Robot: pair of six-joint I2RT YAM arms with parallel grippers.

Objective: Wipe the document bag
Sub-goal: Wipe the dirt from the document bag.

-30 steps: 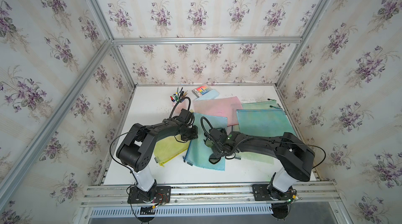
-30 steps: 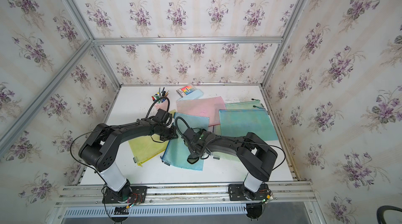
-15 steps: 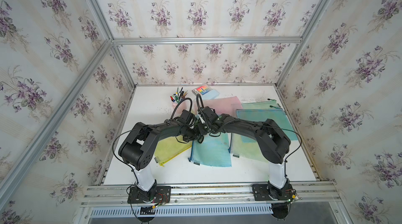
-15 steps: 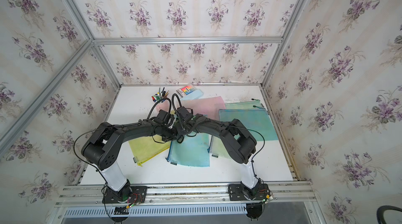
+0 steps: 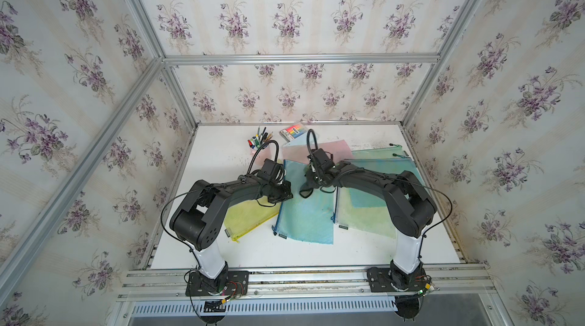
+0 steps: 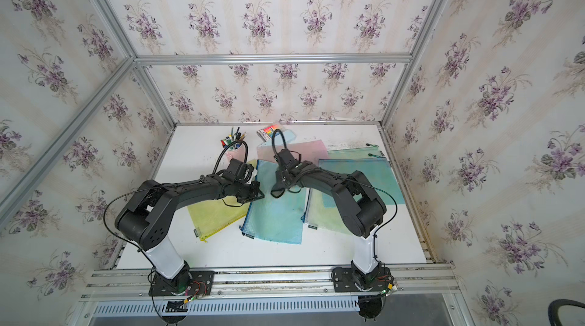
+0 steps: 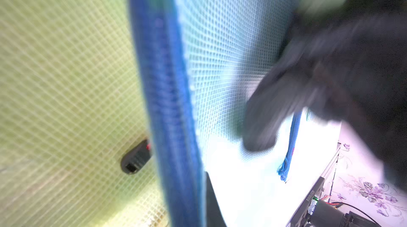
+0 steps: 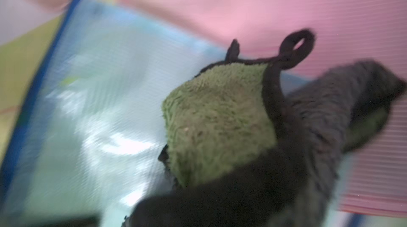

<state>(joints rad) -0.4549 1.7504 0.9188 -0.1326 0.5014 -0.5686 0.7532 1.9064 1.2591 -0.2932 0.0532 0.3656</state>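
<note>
The blue mesh document bag (image 5: 304, 216) (image 6: 275, 213) lies mid-table, its blue zipper edge (image 7: 167, 104) toward the left arm. My left gripper (image 5: 286, 193) (image 6: 258, 193) is shut and rests on that edge. I cannot tell whether it pinches the bag. A finger (image 7: 212, 206) shows beside the zipper. My right gripper (image 5: 309, 180) (image 6: 280, 182) is shut on a green and black cloth (image 8: 220, 115) (image 5: 304, 193) over the far half of the bag (image 8: 99, 104). The cloth (image 7: 330, 71) hides the right jaws.
A yellow bag (image 5: 250, 216) (image 7: 66, 82) lies under the left arm. A pink bag (image 5: 319, 150) (image 8: 264, 5) lies behind. Teal (image 5: 383, 166) and pale green (image 5: 364, 220) bags lie under the right arm. A pen cup (image 5: 258, 147) and a colourful box (image 5: 292, 131) stand at the back.
My right gripper swept the cloth from the bag's near part up to its far part, then slightly rightward. The blue bag turned a little under it. The left gripper stayed on the zipper edge.
</note>
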